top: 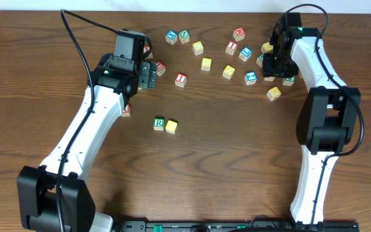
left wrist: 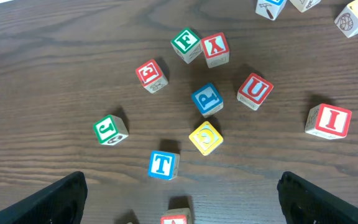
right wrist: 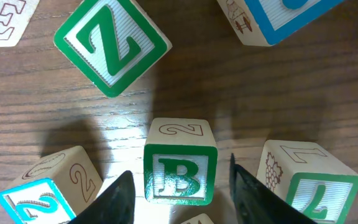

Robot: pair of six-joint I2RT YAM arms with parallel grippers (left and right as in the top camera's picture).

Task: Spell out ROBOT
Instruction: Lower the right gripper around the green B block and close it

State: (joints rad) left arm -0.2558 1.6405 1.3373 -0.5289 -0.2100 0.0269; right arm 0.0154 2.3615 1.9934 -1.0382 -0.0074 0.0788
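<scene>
Table (top: 237, 167): dark wood grain is filling every view.
Left gripper (top: 148, 75): is hanging spread wide, holding nothing.
Right gripper (right wrist: 180, 186): is straddling the green B cube (right wrist: 180, 168), slim gaps showing on both sides; released.
R cube (top: 159, 123): is sitting mid-table, touching a yellow cube (top: 171, 126).
T cube (left wrist: 163, 165): is lying flat below the left wrist camera.

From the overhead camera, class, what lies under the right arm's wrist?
Overhead, the right arm covers that spot. The wrist view shows the B cube on the table between the open right fingers.
</scene>
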